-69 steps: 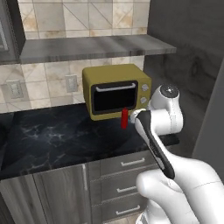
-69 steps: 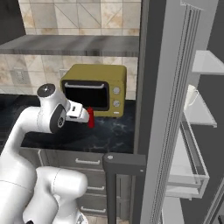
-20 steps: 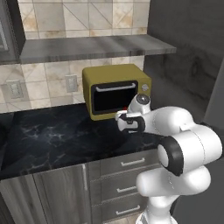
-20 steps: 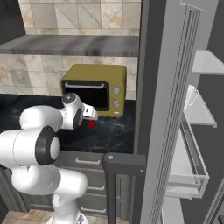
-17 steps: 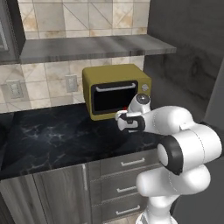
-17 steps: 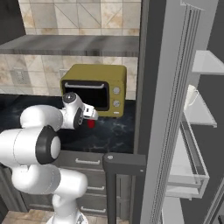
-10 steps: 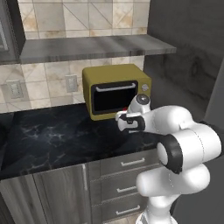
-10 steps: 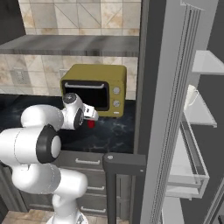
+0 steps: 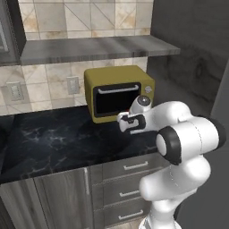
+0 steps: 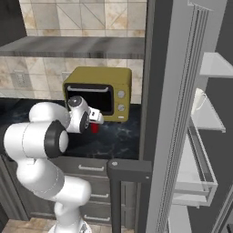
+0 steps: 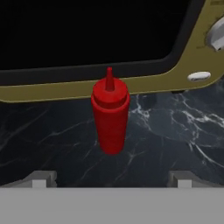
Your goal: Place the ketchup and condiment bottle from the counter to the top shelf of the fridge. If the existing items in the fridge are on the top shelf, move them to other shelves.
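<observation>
Two jaws of the gripper (image 11: 112, 177) spread wide and empty — squared up on the ketchup bottle (image 11: 110, 114), upright on the dark counter (image 11: 175, 135) just before the yellow microwave (image 11: 131, 43) — evidently lined up for a grasp.

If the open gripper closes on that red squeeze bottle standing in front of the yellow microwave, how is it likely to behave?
The red squeeze bottle stands upright on the dark marble counter; tall and narrow, it would probably tip if nudged near its pointed nozzle. Its smooth round body may slip or roll once down. It looks like soft plastic, so it likely gives under the open gripper.
</observation>
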### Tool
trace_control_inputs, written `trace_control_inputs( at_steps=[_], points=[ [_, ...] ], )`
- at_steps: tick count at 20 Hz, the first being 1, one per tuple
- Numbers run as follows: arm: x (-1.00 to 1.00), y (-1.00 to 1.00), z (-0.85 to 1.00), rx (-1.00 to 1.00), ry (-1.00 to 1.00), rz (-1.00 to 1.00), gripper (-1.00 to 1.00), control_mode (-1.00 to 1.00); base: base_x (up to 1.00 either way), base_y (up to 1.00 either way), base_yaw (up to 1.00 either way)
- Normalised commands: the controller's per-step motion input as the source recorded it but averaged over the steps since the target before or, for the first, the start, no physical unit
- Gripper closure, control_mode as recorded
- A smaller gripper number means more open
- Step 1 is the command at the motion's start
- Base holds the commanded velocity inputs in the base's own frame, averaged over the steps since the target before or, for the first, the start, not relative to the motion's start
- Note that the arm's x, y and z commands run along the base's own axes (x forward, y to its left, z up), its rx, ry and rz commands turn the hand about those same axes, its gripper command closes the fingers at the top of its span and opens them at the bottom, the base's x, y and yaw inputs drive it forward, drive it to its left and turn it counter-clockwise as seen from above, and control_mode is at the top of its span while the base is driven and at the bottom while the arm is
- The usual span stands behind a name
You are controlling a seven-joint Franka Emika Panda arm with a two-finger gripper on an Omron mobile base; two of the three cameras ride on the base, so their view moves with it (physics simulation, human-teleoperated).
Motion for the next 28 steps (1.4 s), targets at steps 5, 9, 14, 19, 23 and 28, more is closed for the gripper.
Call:
trace_control_inputs(
  at_steps=[5, 9, 14, 19, 23, 28],
  points=[
    [0.24, 0.00, -0.01, 0.00, 0.00, 0.00, -1.00, -1.00, 0.00, 0.00, 0.00],
    [0.19, 0.00, -0.04, 0.00, 0.00, 0.00, -1.00, -1.00, 0.00, 0.00, 0.00],
    [0.16, 0.00, -0.05, 0.00, 0.00, 0.00, -1.00, -1.00, 0.00, 0.00, 0.00],
    [0.17, 0.00, -0.07, 0.00, 0.00, 0.00, -1.00, -1.00, 0.00, 0.00, 0.00],
    [0.14, 0.00, -0.09, 0.00, 0.00, 0.00, -1.00, -1.00, 0.00, 0.00, 0.00],
    [0.12, 0.00, -0.10, 0.00, 0.00, 0.00, -1.00, -1.00, 0.00, 0.00, 0.00]
  ],
)
